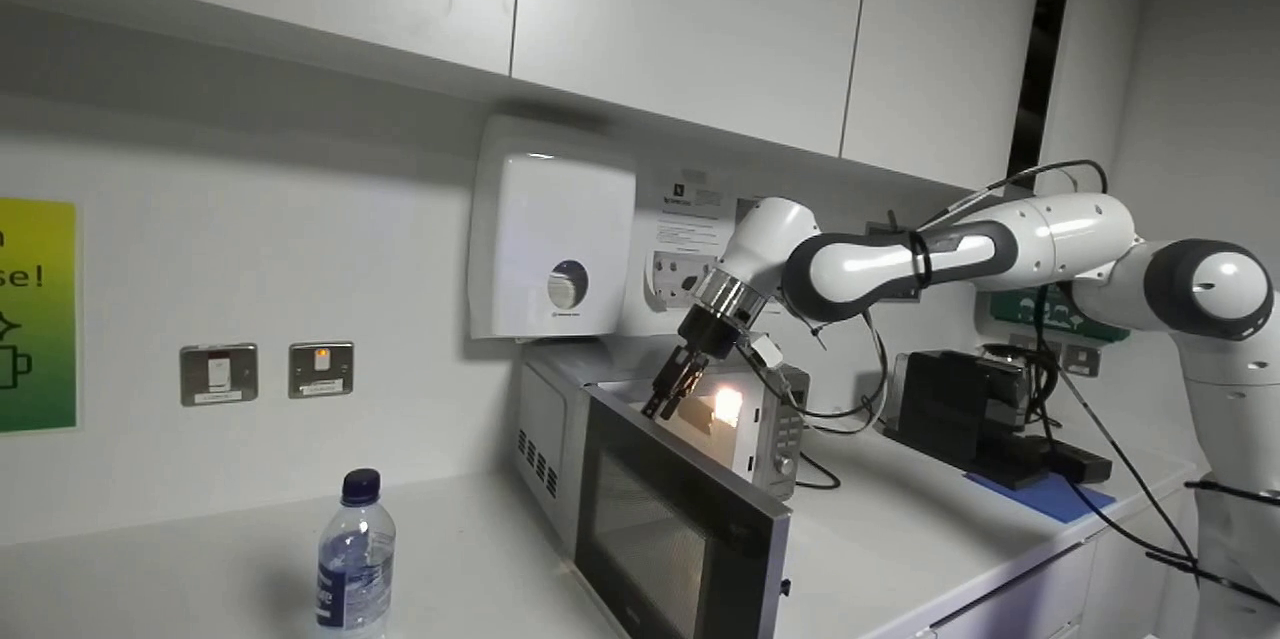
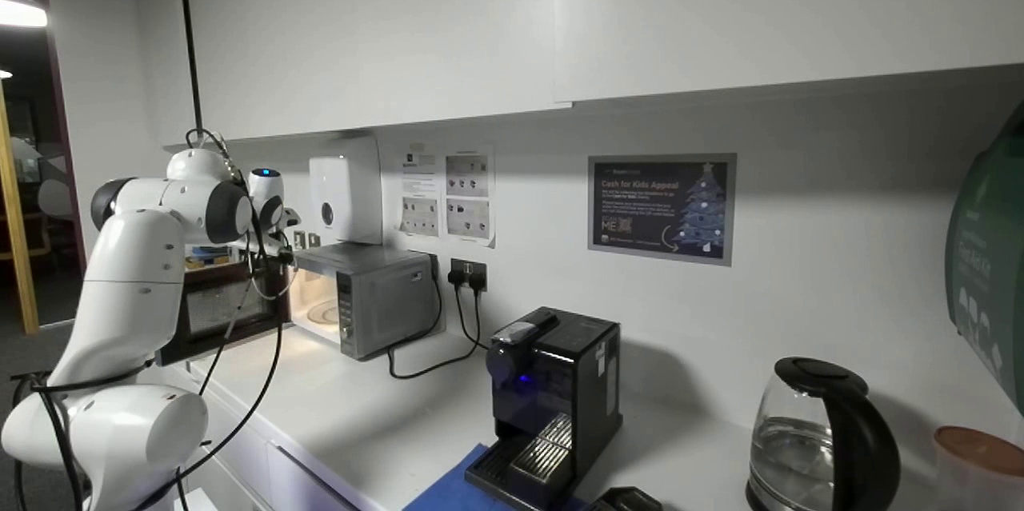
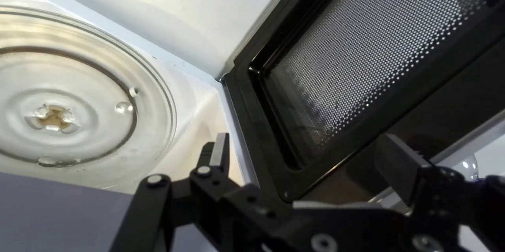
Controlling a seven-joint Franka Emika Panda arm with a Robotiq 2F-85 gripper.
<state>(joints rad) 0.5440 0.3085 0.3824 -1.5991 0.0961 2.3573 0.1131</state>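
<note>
The claw (image 1: 660, 409) was held spread near the top edge of the opened microwave door (image 1: 672, 519); a glass turntable (image 3: 79, 98) was exposed inside the lit microwave (image 2: 392, 299).

In an exterior view, looking along the worktop (image 1: 470, 539) from near the bottle (image 1: 355, 559); in an exterior view, looking back from near the kettle (image 2: 800, 447), farther off; sharing microwave (image 2: 392, 303) and arm (image 2: 134, 295). In the wrist view, looking down at the nearby turntable (image 3: 85, 102).
</note>
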